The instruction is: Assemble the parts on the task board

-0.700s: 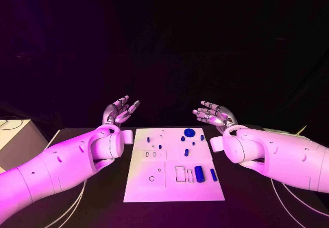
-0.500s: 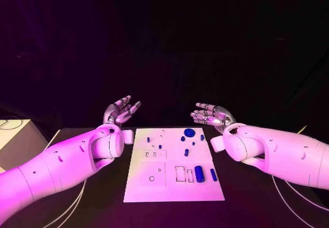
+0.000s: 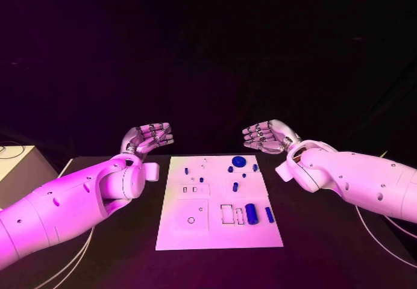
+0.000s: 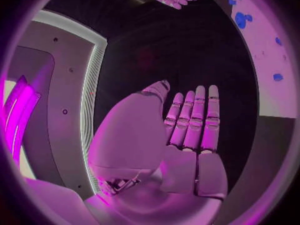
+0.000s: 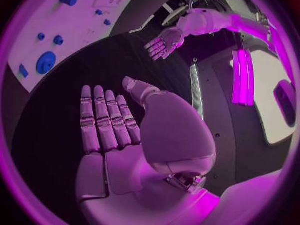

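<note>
Task board [image 3: 220, 205] between empty robot hands

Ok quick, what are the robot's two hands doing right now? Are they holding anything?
Left hand: open, holding nothing, raised beyond the task board.
Right hand: open, holding nothing, also raised.

Both white arms reach forward, raised. The left silver robot hand [image 3: 147, 138] and the right silver robot hand [image 3: 267, 136] are empty, fingertips pointing toward each other, fingers straight and close together.
</note>
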`<control>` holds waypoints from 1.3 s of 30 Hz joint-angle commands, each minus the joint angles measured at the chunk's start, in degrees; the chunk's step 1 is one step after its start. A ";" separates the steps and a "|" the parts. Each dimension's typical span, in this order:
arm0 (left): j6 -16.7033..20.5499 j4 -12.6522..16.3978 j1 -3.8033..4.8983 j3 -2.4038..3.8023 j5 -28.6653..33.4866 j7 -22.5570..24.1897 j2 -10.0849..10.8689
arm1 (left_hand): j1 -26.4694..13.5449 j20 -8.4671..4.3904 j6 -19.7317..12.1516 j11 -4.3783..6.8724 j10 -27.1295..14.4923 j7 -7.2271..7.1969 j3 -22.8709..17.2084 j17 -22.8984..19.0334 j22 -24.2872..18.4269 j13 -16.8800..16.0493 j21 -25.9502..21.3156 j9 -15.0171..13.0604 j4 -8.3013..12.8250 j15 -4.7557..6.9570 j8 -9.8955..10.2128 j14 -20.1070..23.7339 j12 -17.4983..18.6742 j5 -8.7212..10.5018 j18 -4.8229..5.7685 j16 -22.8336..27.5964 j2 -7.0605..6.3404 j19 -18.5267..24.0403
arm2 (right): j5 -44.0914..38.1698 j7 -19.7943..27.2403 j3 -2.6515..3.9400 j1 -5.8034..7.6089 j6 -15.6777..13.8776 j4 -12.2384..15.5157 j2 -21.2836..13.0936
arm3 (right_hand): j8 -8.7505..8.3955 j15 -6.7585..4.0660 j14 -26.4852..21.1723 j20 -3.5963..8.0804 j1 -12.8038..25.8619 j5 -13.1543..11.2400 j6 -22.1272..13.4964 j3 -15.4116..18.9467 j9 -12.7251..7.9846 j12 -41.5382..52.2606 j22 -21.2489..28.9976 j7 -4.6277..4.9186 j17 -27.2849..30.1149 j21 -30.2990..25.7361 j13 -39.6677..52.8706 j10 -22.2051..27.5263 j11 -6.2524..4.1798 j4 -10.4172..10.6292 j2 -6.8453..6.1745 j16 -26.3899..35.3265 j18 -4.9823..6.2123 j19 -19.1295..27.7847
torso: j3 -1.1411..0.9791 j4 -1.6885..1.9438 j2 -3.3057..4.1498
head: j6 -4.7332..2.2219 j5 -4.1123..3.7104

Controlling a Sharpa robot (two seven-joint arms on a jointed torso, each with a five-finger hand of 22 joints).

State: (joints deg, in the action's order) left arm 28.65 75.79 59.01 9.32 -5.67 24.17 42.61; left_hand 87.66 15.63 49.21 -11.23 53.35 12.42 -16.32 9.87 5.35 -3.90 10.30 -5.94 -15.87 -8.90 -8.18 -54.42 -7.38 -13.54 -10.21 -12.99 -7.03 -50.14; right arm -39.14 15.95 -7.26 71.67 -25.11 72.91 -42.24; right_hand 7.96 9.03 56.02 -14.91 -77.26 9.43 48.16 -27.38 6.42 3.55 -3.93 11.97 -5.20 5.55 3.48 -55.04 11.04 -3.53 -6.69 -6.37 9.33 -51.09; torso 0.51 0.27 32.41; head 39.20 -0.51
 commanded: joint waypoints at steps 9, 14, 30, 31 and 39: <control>-3.69 7.43 0.05 1.21 -2.41 -1.43 4.49 | -0.35 -3.15 4.09 1.89 6.14 -0.13 -4.64 5.62 2.03 0.07 5.09 -0.68 0.79 2.57 -1.63 -6.97 1.10 0.20 -0.31 -3.37 -2.45 -6.76 | -27.61 -5.75 0.12 1.92 1.06 -0.07 -0.33 | 1.93 -6.72 19.04 7.40 -1.32 -1.06 10.49 -0.76 1.29 0.14 -4.07 -1.52 -4.58 9.91 0.19 -13.32 -4.39 -1.33 -1.87 -6.53 0.96 -19.01 | 0.30 1.52 2.94 | -0.65 -1.53; -4.49 11.22 0.03 2.10 -2.54 -1.80 6.64 | -0.86 -4.47 4.66 2.42 7.75 -0.46 -5.79 9.06 3.83 0.06 8.36 -0.86 1.73 3.56 -1.96 -9.52 2.13 0.31 -0.17 -6.28 -3.02 -8.49 | -34.24 -9.25 0.18 2.94 1.34 -0.06 -0.34 | 1.53 -9.41 28.91 10.29 -0.59 -0.79 12.13 0.47 1.47 0.00 -9.20 -2.50 -10.96 18.64 0.26 -15.93 -5.95 -0.79 -2.57 -14.04 0.92 -25.69 | 0.56 2.21 4.19 | -1.17 -2.24; -6.43 19.02 -0.01 3.52 -2.77 -2.25 10.23 | -3.82 -6.37 4.81 3.14 9.84 -0.76 -8.25 23.42 16.70 -0.09 27.14 -1.04 4.26 4.95 -1.94 -6.90 3.34 0.42 0.06 -28.43 -4.35 -4.42 | -48.23 -19.40 0.29 3.79 8.66 -1.53 1.44 | -0.15 -9.61 30.15 10.56 2.38 0.58 11.96 -6.39 3.98 -0.02 -53.21 -3.13 -54.91 60.00 0.46 -15.01 -6.34 3.78 -7.66 -63.51 -3.90 -33.16 | 1.36 4.30 7.06 | -1.89 -4.64; -6.48 19.20 -0.02 3.55 -2.80 -2.29 10.32 | -3.89 -6.37 4.81 3.15 9.92 -0.76 -8.30 23.59 17.02 -0.10 27.59 -1.06 4.26 4.96 -1.96 -6.84 3.30 0.44 0.04 -28.92 -4.41 -4.24 | -48.44 -19.60 0.29 3.77 8.90 -1.72 1.58 | -0.18 -9.61 30.08 10.53 2.42 0.56 11.87 -6.39 4.02 -0.04 -53.31 -3.14 -54.96 60.10 0.46 -14.88 -6.33 3.85 -7.72 -63.66 -3.90 -33.11 | 1.38 4.36 7.11 | -1.87 -4.70; -6.76 20.73 -0.03 3.70 -3.16 -2.48 11.06 | -4.13 -6.35 4.81 3.17 10.06 -0.78 -8.61 24.07 18.33 -0.12 29.39 -1.13 4.24 4.97 -2.07 -6.35 3.23 0.47 0.01 -30.70 -4.56 -3.36 | -49.72 -21.06 0.29 3.42 10.25 -3.72 3.00 | -0.54 -9.44 29.99 10.27 2.83 0.48 10.93 -6.06 4.31 -0.10 -54.13 -3.21 -56.82 60.92 0.43 -13.34 -6.15 4.43 -8.34 -65.86 -3.86 -32.76 | 1.71 5.49 8.01 | -1.92 -5.66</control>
State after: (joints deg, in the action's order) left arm 23.39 96.20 58.97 12.94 -8.25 21.62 53.66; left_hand 84.18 9.22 53.67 -8.09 62.99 11.77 -24.68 33.90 23.62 -3.97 39.55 -6.98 -11.62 -3.98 -9.99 -61.09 -3.98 -13.31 -10.19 -43.49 -11.57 -53.83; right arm -85.94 -3.03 -6.99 75.11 -17.47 69.42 -39.39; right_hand 7.67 -0.87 84.00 -4.22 -74.35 10.10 59.48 -33.44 10.68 3.55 -58.07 8.66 -61.97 66.39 3.96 -68.72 4.95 0.50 -14.50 -72.05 6.13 -83.92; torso 2.05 5.22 40.01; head 37.27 -5.95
